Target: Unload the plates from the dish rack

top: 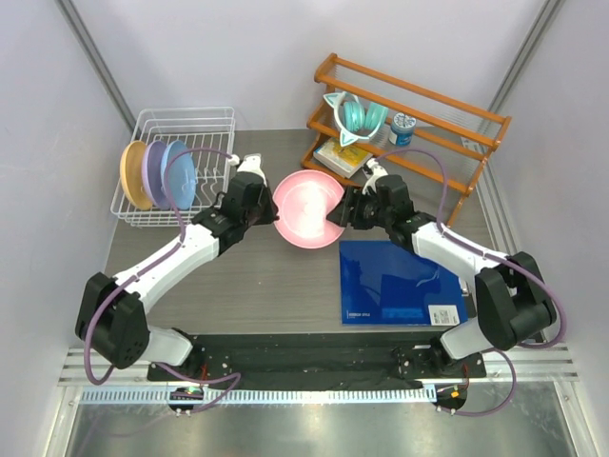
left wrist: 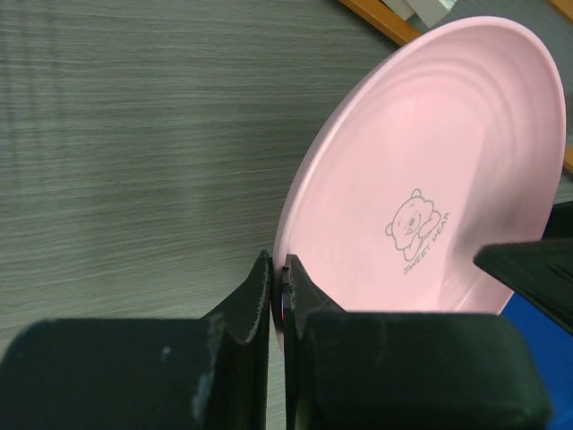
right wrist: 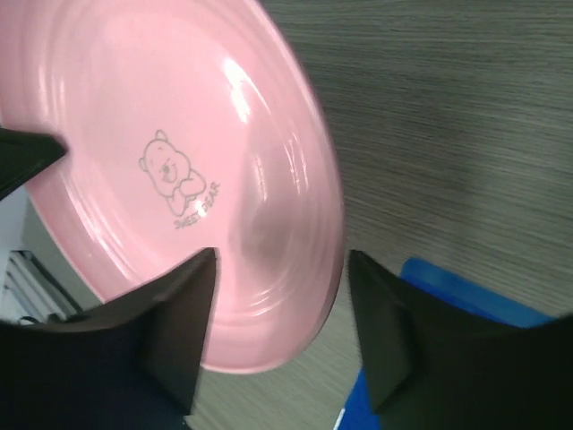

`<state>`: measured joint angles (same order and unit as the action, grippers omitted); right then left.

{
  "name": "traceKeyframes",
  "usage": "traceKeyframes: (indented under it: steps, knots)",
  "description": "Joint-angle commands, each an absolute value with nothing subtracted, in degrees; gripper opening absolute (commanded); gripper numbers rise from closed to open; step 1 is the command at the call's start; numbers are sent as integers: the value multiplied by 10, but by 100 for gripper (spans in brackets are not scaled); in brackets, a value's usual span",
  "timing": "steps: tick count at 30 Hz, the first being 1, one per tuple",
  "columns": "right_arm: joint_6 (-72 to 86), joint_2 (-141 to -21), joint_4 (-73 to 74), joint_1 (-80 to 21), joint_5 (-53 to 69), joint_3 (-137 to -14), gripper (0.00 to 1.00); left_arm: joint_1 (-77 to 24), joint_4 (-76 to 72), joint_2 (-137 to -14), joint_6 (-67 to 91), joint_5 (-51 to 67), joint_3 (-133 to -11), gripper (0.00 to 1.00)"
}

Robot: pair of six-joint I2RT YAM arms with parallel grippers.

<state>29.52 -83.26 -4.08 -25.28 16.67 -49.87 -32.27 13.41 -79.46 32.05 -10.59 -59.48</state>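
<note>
The pink plate is held tilted above the table between both arms. My left gripper is shut on its left rim; in the left wrist view the jaws pinch the plate. My right gripper is open, with its jaws on either side of the plate's right edge and not touching; the right wrist view shows the plate between them. The yellow-orange plate, lavender plate and blue plate stand upright in the white wire dish rack at the back left.
An orange wooden shelf stands at the back right with a teal cat-eared bowl, a small can and a book. A blue mat lies on the table under the right arm.
</note>
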Motion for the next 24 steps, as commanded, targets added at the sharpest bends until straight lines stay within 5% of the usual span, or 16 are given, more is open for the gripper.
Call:
traceKeyframes:
  steps: [1, 5, 6, 8, 13, 17, 24]
  knots:
    - [287, -839, -26, -258, 127, -530, 49, -330, 85, -788, 340, -102, -589, 0]
    - [288, -831, -17, -258, 114, -522, 5, -330, 87, -779, 335, -129, -581, 0]
    - [289, -829, -14, -258, 112, -520, 1, -330, 92, -776, 333, -136, -581, 0]
    - [285, -820, -4, -258, 94, -518, 1, -330, 101, -771, 326, -167, -583, 12]
    - [280, -803, 18, -256, 52, -517, 1, -330, 134, -752, 294, -250, -584, 85]
    - [275, -833, 48, -255, 55, -539, 1, -330, 147, -723, 264, -337, -578, 99]
    - [269, -932, 63, -255, 124, -584, 1, -330, 117, -648, 203, -483, -548, 99]
